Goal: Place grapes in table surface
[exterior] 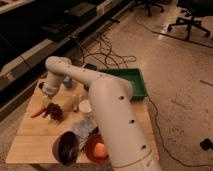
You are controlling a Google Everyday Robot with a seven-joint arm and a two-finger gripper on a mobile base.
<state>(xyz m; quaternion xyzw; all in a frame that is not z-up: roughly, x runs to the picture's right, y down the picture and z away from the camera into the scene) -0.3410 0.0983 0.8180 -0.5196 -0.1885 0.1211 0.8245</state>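
Observation:
The grapes (55,113) are a dark red bunch lying on the left part of the wooden table (35,137). My gripper (47,102) hangs from the white arm right above the bunch at its left edge, and I cannot tell whether it touches the grapes. The arm's thick white link crosses the middle of the table and hides part of it.
A green tray (134,82) stands at the table's back right. An orange carrot-like thing (37,113) lies left of the grapes. A pale bottle (76,102), a white cup (86,107) and a blue cup (67,81) stand nearby. A dark bowl (65,147) and a red bowl (90,150) holding an orange fruit (100,148) sit in front. Cables and office chairs are on the floor behind.

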